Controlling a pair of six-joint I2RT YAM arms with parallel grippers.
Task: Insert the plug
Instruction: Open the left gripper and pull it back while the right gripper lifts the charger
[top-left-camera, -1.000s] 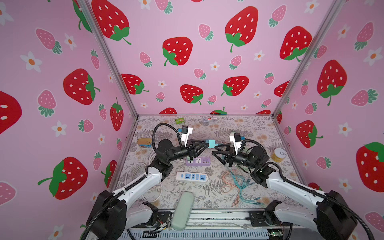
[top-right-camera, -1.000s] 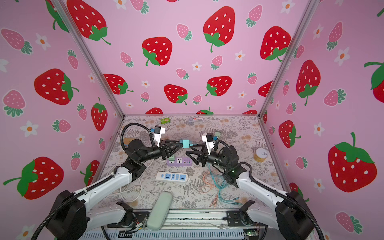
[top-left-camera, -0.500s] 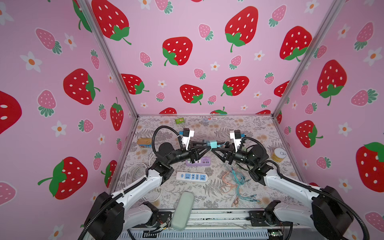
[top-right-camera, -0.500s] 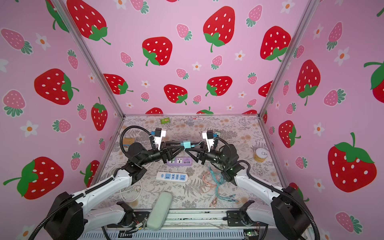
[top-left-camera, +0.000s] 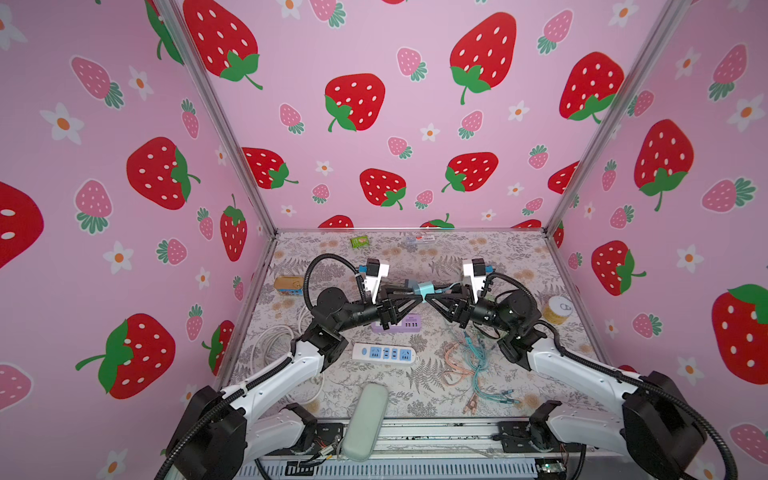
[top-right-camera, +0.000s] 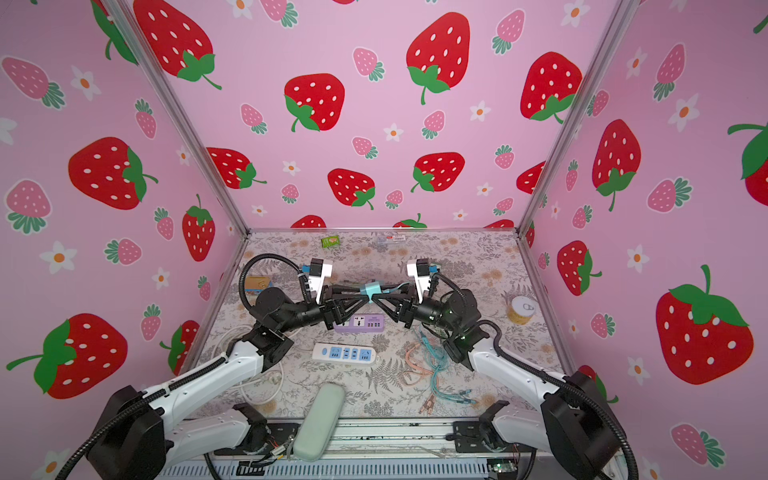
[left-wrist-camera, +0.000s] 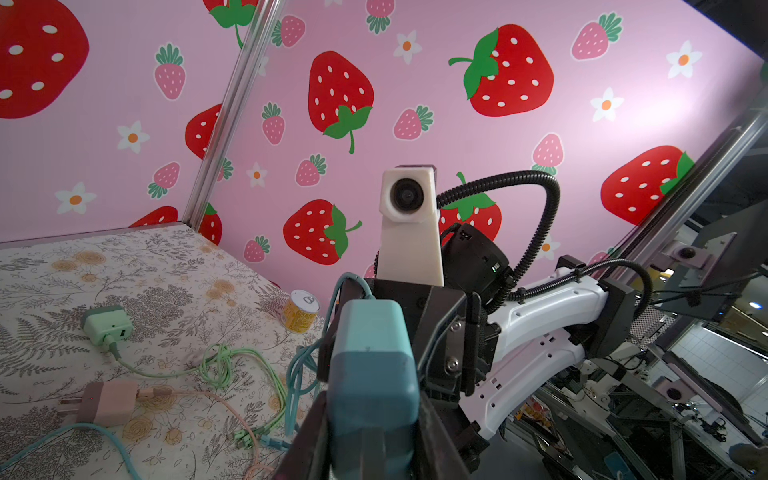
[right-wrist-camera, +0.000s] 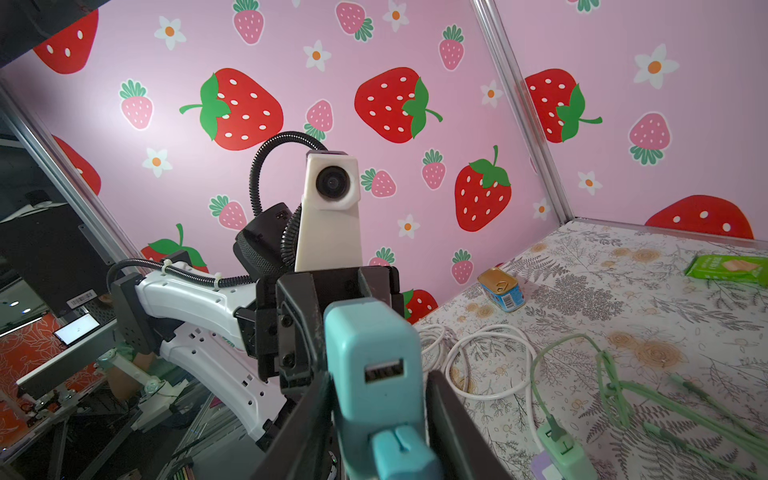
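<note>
The plug (top-left-camera: 424, 288) (top-right-camera: 370, 289) is a teal block charger, held in the air above the middle of the table, with a teal cable (top-left-camera: 451, 286) trailing from it to the right. My left gripper (top-left-camera: 417, 291) (left-wrist-camera: 372, 411) is shut on its left end. My right gripper (top-left-camera: 432, 293) (right-wrist-camera: 380, 395) meets it from the right, its fingers (right-wrist-camera: 444, 399) closed in on either side of the plug (right-wrist-camera: 374, 357). An empty USB port faces the right wrist camera. A purple power strip (top-left-camera: 397, 324) (top-right-camera: 360, 323) lies right below the two grippers.
A white and blue power strip (top-left-camera: 384, 354) lies nearer the front. Tangled teal, green and pink cables (top-left-camera: 469, 357) lie at the right, a white cord (top-left-camera: 274, 340) at the left. A yellow can (top-left-camera: 559, 309), a small tin (top-left-camera: 288, 286) and a grey-green case (top-left-camera: 365, 419) sit nearby.
My right gripper has risen slightly at the plug and narrowed its jaws round it. The left gripper has kept its hold, shifting slightly right.
</note>
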